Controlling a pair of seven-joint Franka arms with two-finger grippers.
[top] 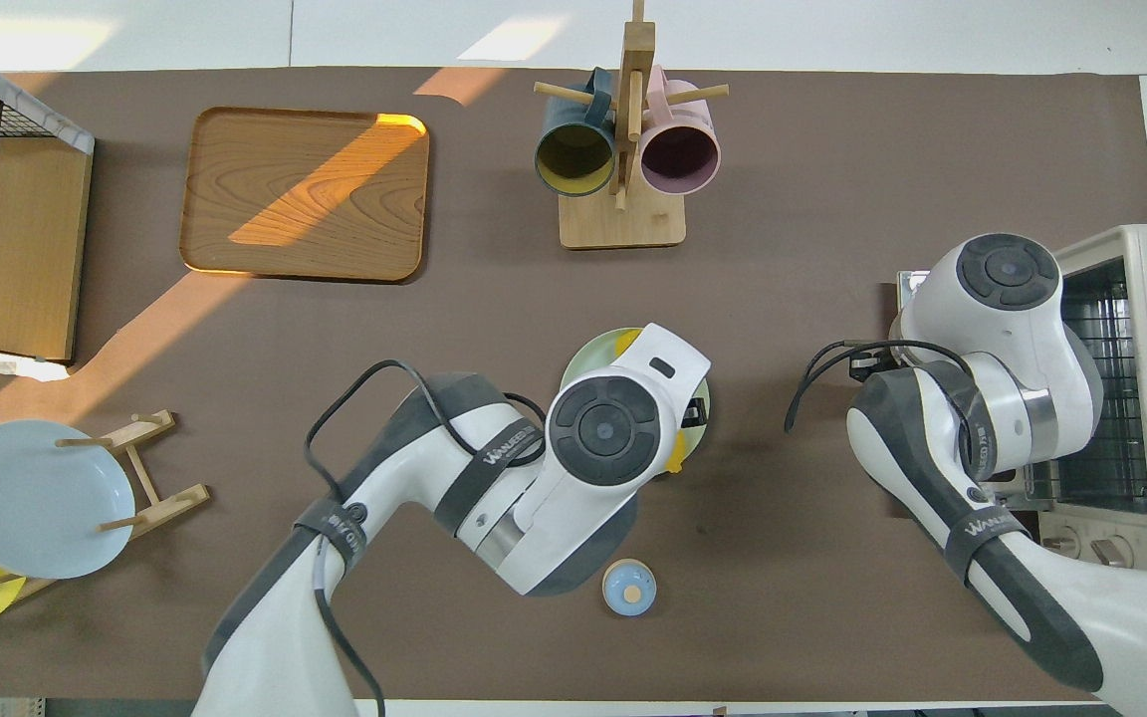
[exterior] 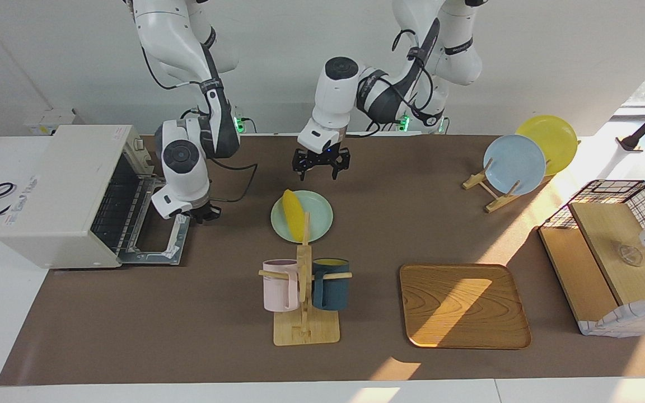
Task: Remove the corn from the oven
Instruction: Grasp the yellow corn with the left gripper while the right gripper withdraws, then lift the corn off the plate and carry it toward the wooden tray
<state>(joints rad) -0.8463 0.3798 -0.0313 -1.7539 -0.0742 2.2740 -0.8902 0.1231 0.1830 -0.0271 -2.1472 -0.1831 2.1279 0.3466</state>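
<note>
Corn [exterior: 293, 215]: smooth bright yellow cob, tapered at both ends. It lay flat on a pale green plate [exterior: 318, 217] near the middle of the worktop [exterior: 188, 336], along the plate's side toward the right arm's end, its long axis running roughly toward and away from the robots. In the overhead view only small yellow bits [top: 625, 344] showed past an arm.

Oven [exterior: 65, 196]: boxy, off-white, at the right arm's end of the worktop. Door [exterior: 157, 243] was dropped fully open, lying flat in front of the cavity. Wire rack [exterior: 115, 210] was visible inside, bare where seen.
</note>
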